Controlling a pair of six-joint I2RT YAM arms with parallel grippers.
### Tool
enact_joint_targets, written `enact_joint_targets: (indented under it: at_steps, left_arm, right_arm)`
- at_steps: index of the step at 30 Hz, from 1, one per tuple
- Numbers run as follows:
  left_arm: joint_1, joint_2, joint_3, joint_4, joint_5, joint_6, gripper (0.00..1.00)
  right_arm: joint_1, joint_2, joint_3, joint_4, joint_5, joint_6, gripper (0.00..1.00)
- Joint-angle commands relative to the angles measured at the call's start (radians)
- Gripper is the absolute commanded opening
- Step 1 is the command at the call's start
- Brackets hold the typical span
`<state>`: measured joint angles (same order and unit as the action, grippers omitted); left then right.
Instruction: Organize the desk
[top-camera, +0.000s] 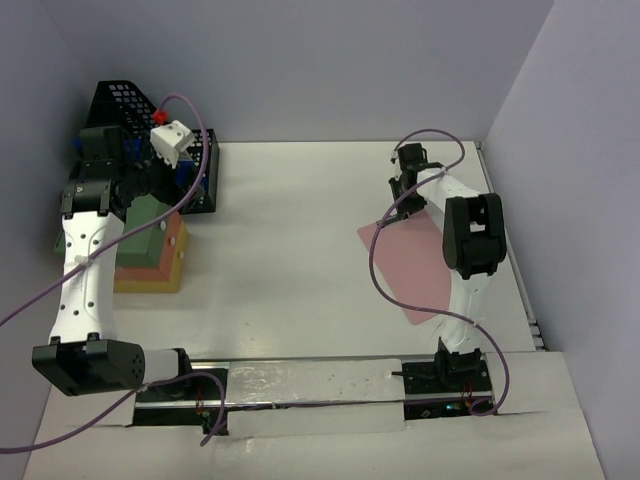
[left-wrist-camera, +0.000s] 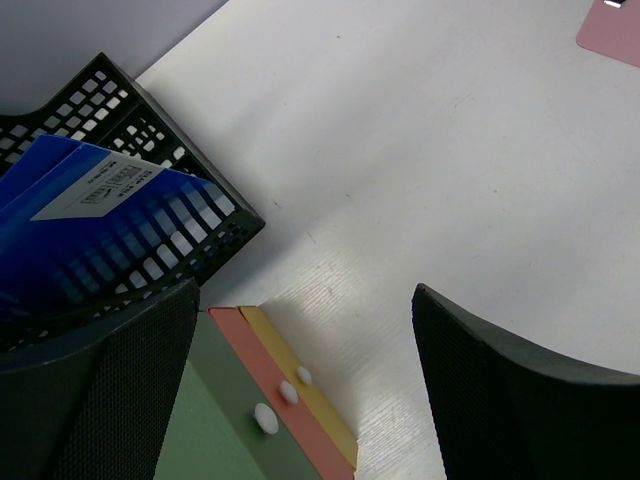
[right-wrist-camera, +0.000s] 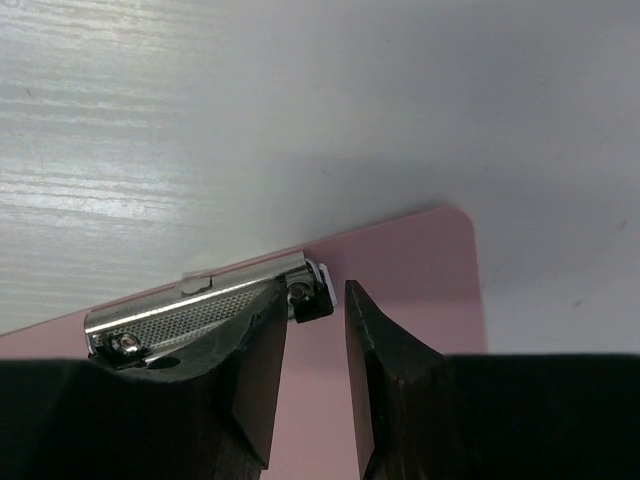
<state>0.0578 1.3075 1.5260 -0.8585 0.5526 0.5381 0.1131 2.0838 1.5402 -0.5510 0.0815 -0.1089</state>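
The white desk (top-camera: 290, 260) holds a pink clipboard (top-camera: 425, 262) on the right and a stack of green, red and yellow folders (top-camera: 150, 250) on the left. My left gripper (top-camera: 175, 180) is open and empty above the stack's far corner (left-wrist-camera: 290, 400), next to a black mesh tray (left-wrist-camera: 170, 150) holding a blue folder (left-wrist-camera: 90, 220). My right gripper (top-camera: 403, 200) hangs low over the clipboard's far end. In the right wrist view its jaws (right-wrist-camera: 318, 300) stand narrowly apart astride the end of the metal clip (right-wrist-camera: 200, 300); pink board (right-wrist-camera: 420, 270) shows between them.
The black mesh tray (top-camera: 160, 130) stands at the back left corner against the lavender wall. Purple cables loop over both arms. The clipboard's corner (left-wrist-camera: 612, 30) shows far off in the left wrist view. The desk's right edge (top-camera: 520, 290) runs close to the clipboard.
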Motion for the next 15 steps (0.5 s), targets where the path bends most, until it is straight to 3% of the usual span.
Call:
enact_joint_targets:
  at_steps: [1,15]
  left_arm:
    - [-0.007,0.006,0.059,-0.004,0.009,0.011,0.93]
    - [-0.010,0.016,0.069,-0.007,0.016,0.013,0.93]
  right_arm:
    - [-0.006,-0.012,0.009,0.015,-0.051,-0.020,0.36]
    - [-0.032,-0.033,-0.062,0.024,-0.125,-0.039,0.21]
